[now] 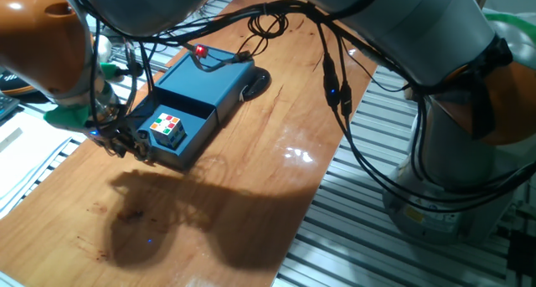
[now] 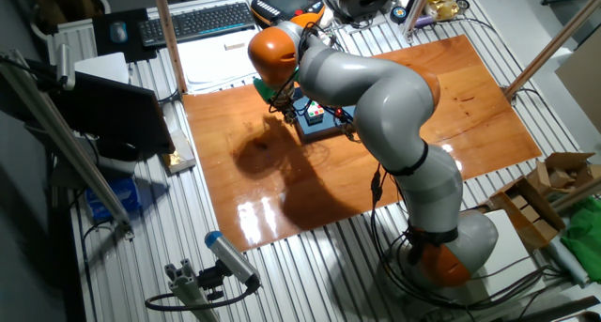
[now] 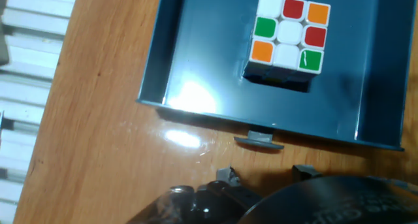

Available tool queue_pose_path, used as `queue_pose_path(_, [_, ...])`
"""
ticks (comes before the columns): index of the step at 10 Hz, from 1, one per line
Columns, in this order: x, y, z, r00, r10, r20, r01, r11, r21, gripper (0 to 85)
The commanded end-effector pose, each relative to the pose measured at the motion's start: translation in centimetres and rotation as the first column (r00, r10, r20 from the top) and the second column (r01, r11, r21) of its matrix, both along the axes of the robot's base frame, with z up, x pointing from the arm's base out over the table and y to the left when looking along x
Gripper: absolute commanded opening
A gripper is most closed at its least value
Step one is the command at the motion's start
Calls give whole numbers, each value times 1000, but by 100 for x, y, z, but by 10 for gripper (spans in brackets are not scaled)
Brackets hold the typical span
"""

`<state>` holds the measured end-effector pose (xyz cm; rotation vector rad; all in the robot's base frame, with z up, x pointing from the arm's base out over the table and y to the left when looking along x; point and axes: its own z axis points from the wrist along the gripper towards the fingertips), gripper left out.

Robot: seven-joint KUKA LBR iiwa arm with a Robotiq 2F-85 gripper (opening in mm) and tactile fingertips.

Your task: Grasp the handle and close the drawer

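The drawer (image 3: 209,54) is a dark blue tray, pulled open, with a multicoloured puzzle cube (image 3: 287,34) inside. The handle (image 3: 259,139), a small grey knob, sticks out of its front panel. My gripper (image 3: 264,173) is open. Its fingertips (image 3: 226,176) stand apart just in front of the knob, one to each side, not touching it. In one fixed view the gripper (image 1: 126,140) sits at the front of the open drawer (image 1: 198,141), which sticks out of the blue box casing (image 1: 205,79); the knob is hidden there. In the other fixed view the drawer (image 2: 319,127) lies under my arm.
The wooden table's left edge (image 3: 39,119) runs close to the drawer, with metal slats beyond it. A black round object (image 1: 255,82) and cables lie behind the box. A keyboard (image 2: 197,22) lies beyond the table's far side.
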<state>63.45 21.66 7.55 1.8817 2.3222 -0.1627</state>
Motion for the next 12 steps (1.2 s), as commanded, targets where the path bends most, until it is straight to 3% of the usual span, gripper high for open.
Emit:
queue_pose_path(1, [2, -10, -18, 1000, -2, 1, 2, 1000, -4, 483])
queue_pose_path(12, [2, -144, -223, 997, -70, 12, 70, 997, -13, 550])
